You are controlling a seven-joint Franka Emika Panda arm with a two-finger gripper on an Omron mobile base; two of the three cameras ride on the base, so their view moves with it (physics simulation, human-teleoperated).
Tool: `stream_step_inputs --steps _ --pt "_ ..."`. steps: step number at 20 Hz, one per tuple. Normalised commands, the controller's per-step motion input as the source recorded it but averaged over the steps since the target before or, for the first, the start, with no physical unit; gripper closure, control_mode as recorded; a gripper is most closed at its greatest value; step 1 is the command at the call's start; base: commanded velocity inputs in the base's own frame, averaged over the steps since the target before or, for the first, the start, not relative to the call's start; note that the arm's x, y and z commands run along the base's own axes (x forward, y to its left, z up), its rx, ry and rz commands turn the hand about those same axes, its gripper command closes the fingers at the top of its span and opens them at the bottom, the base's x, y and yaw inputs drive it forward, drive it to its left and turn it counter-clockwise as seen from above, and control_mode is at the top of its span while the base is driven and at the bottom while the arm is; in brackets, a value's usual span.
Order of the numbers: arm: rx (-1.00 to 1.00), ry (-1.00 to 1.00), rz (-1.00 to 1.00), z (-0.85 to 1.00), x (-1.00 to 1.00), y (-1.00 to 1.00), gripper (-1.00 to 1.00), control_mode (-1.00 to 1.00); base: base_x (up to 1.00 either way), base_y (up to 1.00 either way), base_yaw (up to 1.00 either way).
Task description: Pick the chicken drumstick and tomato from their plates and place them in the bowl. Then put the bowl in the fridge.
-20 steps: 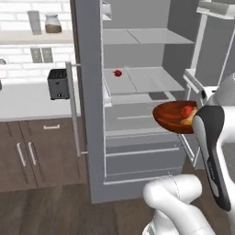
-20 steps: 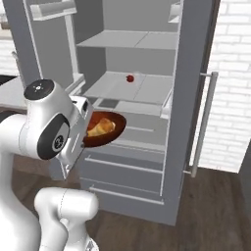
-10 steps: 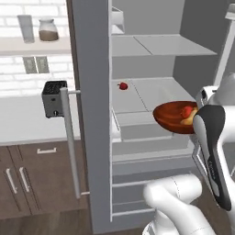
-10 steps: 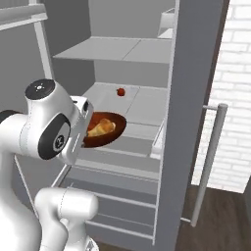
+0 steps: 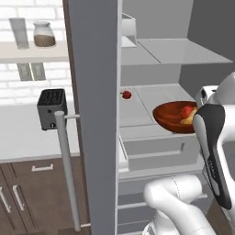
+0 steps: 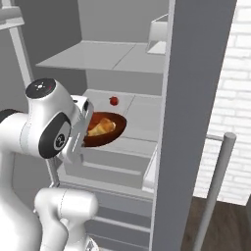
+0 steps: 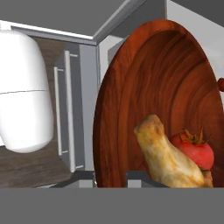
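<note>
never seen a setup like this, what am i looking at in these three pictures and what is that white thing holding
This is a simulated kitchen with a white robot arm on a driving base. Two pictures come from cameras on the base, behind the arm to its left and right. The third comes from a camera on the hand, so it looks tilted. The gripper holds the bowl by its rim. Inside it lie the chicken drumstick and the tomato. The arm holds the bowl at the open fridge, over a middle shelf. A small red fruit already sits on that shelf. A black toaster stands on the counter to the left.
</note>
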Motion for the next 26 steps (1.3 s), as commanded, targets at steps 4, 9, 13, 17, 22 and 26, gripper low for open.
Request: stream_step_inputs --steps 4,9,13,17,22,26 --pt "0.0 0.0 0.0 0.0 0.0 0.0 1.0 1.0 0.3 0.0 -0.14" --pt "0.0 0.0 0.0 0.0 0.0 0.0 1.0 1.0 0.23 0.0 -0.13" --pt "0.0 0.0 0.0 0.0 0.0 0.0 1.0 1.0 0.39 0.01 -0.16" --pt "0.0 0.0 0.0 0.0 0.0 0.0 1.0 1.0 0.46 0.05 -0.1" --pt "0.0 0.0 0.0 -0.32 0.31 0.0 1.0 -1.0 0.19 0.02 -0.03" --pt "0.02 -0.08 0.02 -0.54 0.73 -0.01 1.0 -1.0 0.0 0.0 0.0"
